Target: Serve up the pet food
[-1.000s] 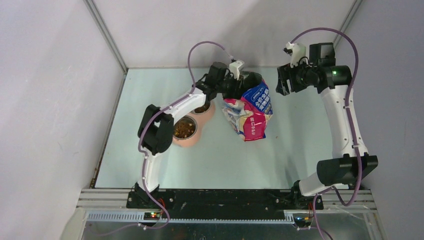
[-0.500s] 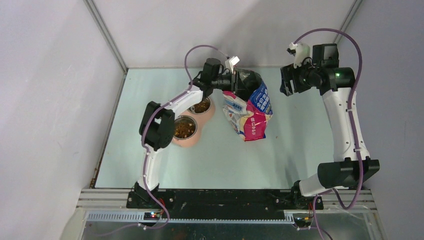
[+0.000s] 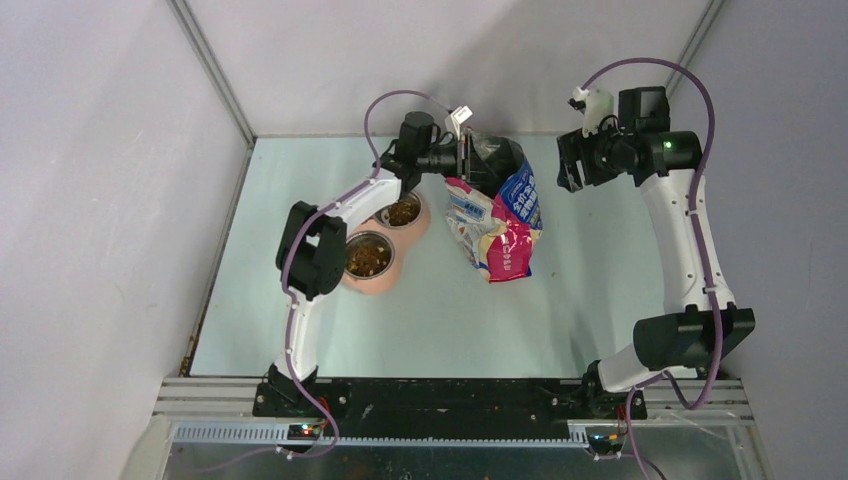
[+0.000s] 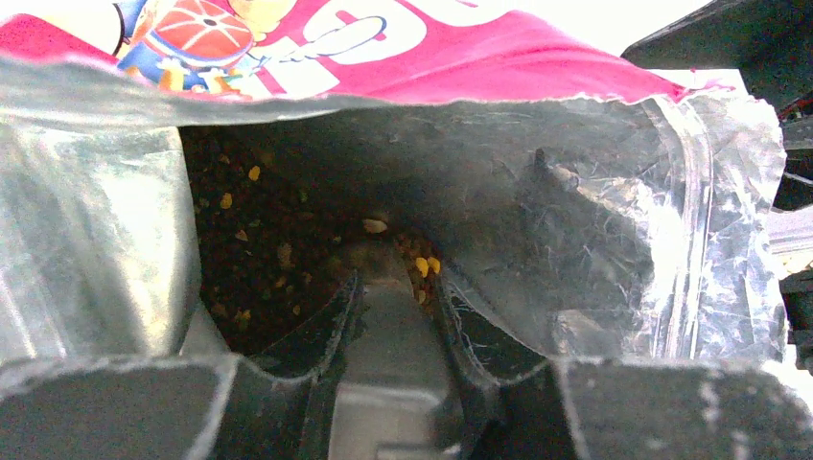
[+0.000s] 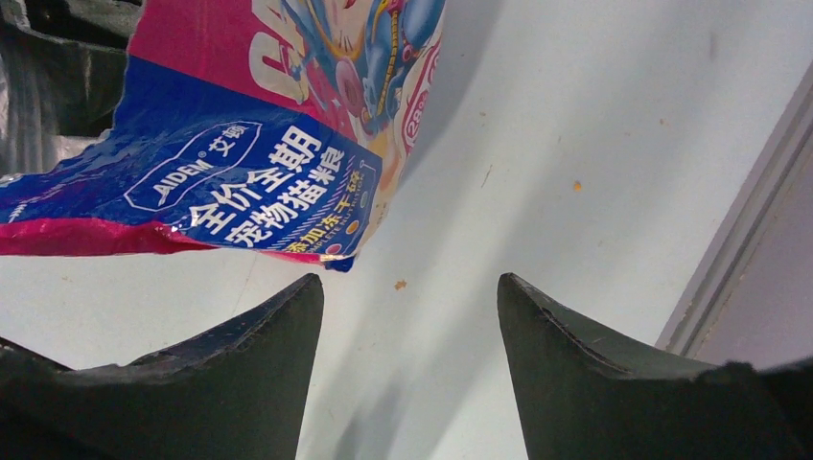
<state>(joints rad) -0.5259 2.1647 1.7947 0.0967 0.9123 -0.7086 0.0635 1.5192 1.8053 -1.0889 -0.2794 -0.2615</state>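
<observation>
Both round steel bowls [image 3: 389, 256] already hold dark-brown kibble pellets [image 3: 369, 260]; left tool [image 4: 395, 287] clenched on translucent plastic scoop [image 4: 388, 331] inside printed foil bag [image 3: 503, 215]; right tool [image 5: 410, 287] released

Pale-green table [image 3: 600, 290]: pink 2-bowl feeder [image 3: 388, 277] left-ctr, food bag [image 3: 500, 235] beside, stray crumbs [image 5: 400, 285].

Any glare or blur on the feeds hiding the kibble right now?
Left wrist: bag foil glares, kibble deep in shadow yet discernible, scoop and fingers soft. Right wrist: bag print sharp, fingertips blurred. Top external: evenly lit.
</observation>
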